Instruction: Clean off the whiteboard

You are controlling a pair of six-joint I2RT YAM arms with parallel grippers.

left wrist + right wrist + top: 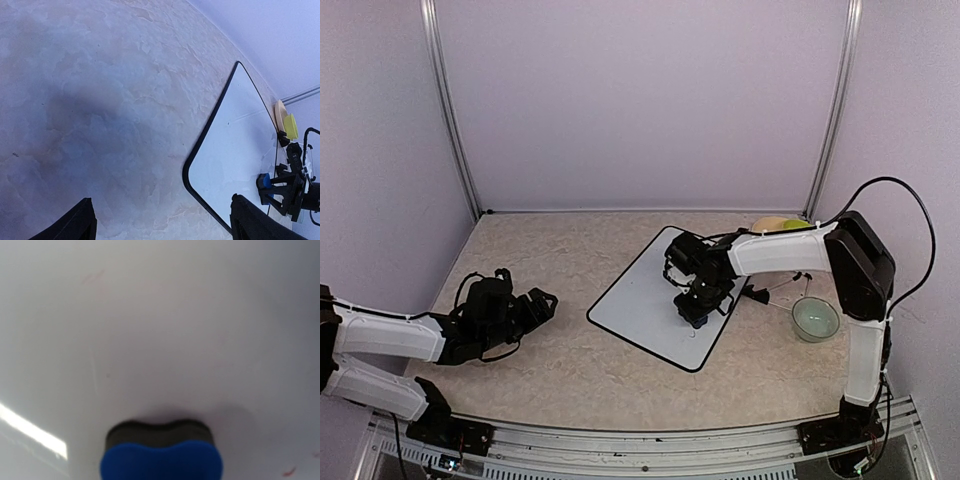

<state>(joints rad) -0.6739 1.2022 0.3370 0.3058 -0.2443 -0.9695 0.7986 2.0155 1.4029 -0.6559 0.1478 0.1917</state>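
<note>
Two tools: the left tool [542,308] hangs over the left part of the tabletop [550,250], jaws spread wide with nothing between them. The right tool [695,312] is closed partway on the eraser [160,455], whose dark pad seems to rest on the board.
Whiteboard: the whiteboard [640,300] lies flat on the tabletop, right of centre, with one corner turned toward the near edge. The eraser sits close to its right-hand edge.
Step in hand: we judge the wiping well along. Most of the surface looks clean, and we see only faint red flecks [287,472] near the eraser in the right wrist view.
Next move: we think it calls for sliding the pad flat and firm over those flecks without shoving the board across the tabletop.
Materials: the board is glossy white inside a thin black frame with rounded corners. The eraser is a waisted blue grip over dark felt. The tabletop is mottled beige and stone-like.
</note>
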